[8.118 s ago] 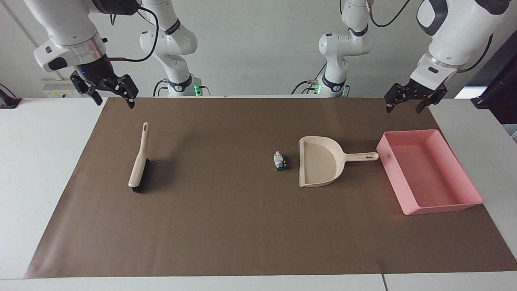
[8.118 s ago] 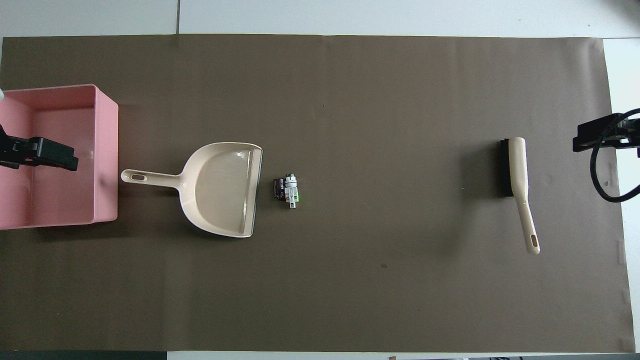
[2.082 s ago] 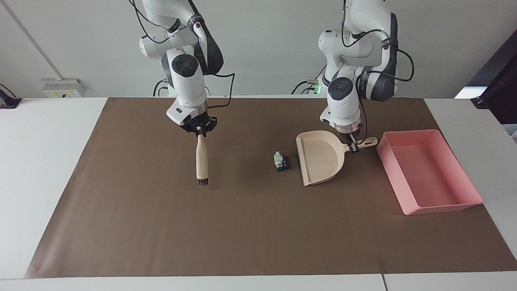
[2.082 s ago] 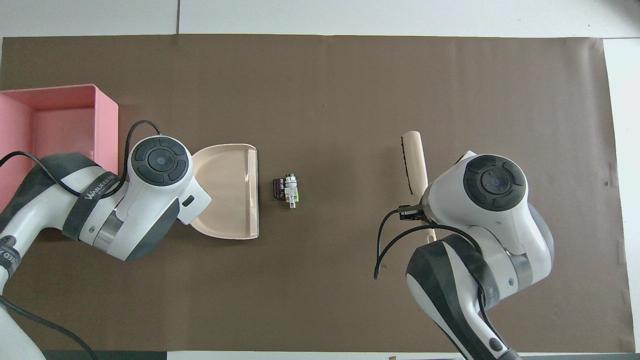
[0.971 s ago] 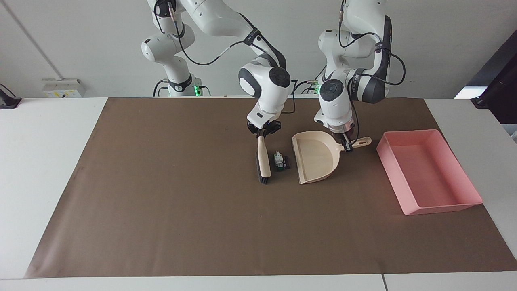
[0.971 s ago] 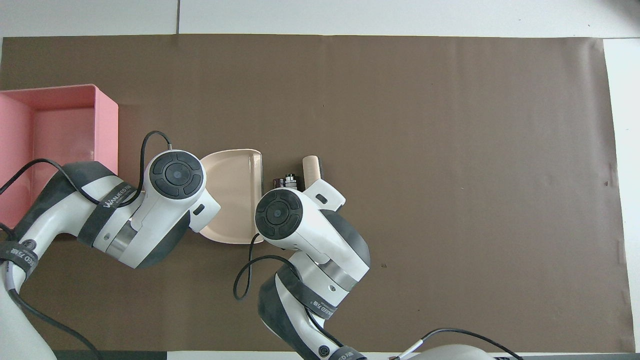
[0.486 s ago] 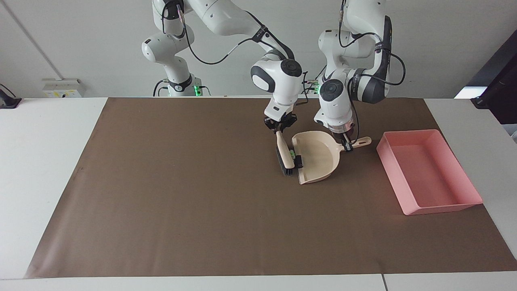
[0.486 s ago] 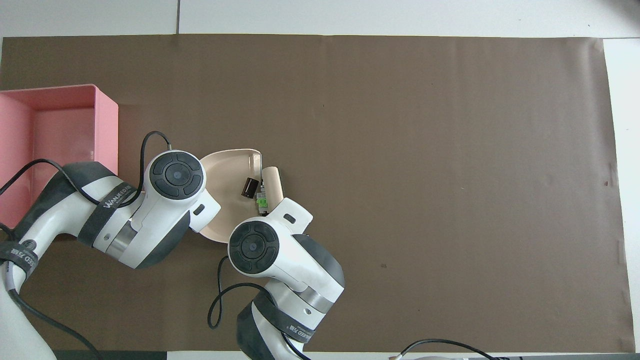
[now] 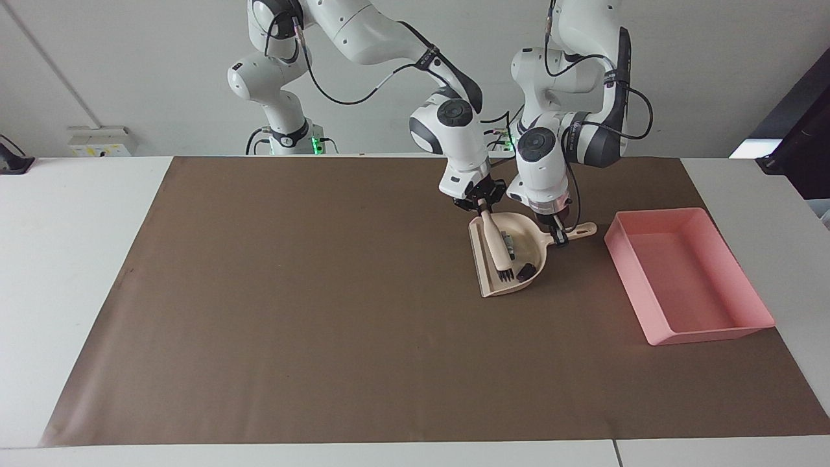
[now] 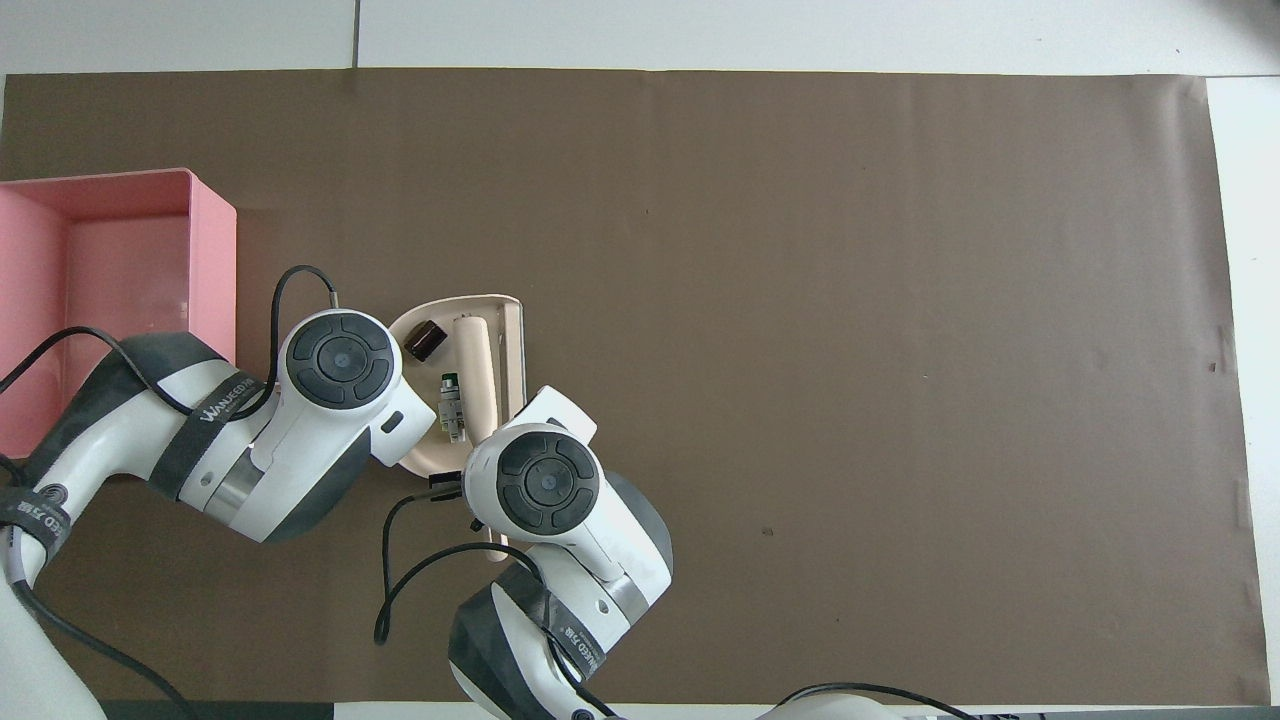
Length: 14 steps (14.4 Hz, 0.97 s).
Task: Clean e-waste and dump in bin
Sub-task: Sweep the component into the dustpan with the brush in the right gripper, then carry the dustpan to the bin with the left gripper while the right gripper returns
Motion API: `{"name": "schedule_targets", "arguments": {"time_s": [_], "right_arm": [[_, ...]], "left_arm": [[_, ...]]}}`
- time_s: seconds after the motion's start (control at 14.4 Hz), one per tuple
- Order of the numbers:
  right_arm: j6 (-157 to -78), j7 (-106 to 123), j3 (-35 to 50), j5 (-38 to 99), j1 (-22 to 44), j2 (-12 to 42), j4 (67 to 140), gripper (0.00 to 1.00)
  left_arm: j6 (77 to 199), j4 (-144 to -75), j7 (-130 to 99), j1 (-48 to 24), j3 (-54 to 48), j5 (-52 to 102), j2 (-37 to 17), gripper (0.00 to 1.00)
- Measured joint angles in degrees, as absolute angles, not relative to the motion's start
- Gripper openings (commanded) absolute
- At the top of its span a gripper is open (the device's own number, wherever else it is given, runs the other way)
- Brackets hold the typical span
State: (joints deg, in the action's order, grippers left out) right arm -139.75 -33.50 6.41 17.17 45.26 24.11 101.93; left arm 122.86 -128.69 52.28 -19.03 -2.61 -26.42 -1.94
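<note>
Now lying inside dustpan (image 9: 512, 256): both e-waste bits, white-green piece (image 10: 452, 405), black block (image 9: 526, 271). Right claw (image 9: 480, 205) clenching brush (image 9: 497, 250) over dustpan. Left claw (image 9: 559, 235) gripping dustpan handle. Pink bin (image 9: 688, 274) sitting beside, toward left arm's end.

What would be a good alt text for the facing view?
The right gripper holds a brush inside the beige dustpan, where both e-waste bits now lie. The left gripper grips the dustpan's handle beside the pink bin.
</note>
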Motion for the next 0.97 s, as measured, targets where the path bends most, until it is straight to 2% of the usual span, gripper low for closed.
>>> {"name": "schedule_targets", "arguments": {"time_s": [0.28,0.49,0.76,0.97], "right_arm": [[-133.71,-33.8,6.05,17.21,44.98,23.71,98.69,0.0],[-125.02,-36.31,5.31,16.58,42.68,18.59,97.51,0.0],[-109.53,-37.23,4.97,8.14,32.19,8.43,97.65,0.0],[-103.7,-34.63,4.86,3.52,23.69,6.82,98.13,0.0]], "left_arm": [[130.97,-132.4,52.28,-16.28,-2.54,-25.95,-0.6,0.0],[133.35,-133.31,52.86,-15.83,-2.54,-25.62,-0.09,0.0],[133.97,-133.27,60.46,-14.64,-2.52,-19.0,-0.1,0.0],[129.76,-130.06,67.78,-13.66,-2.26,-13.02,-0.07,0.0]]}}
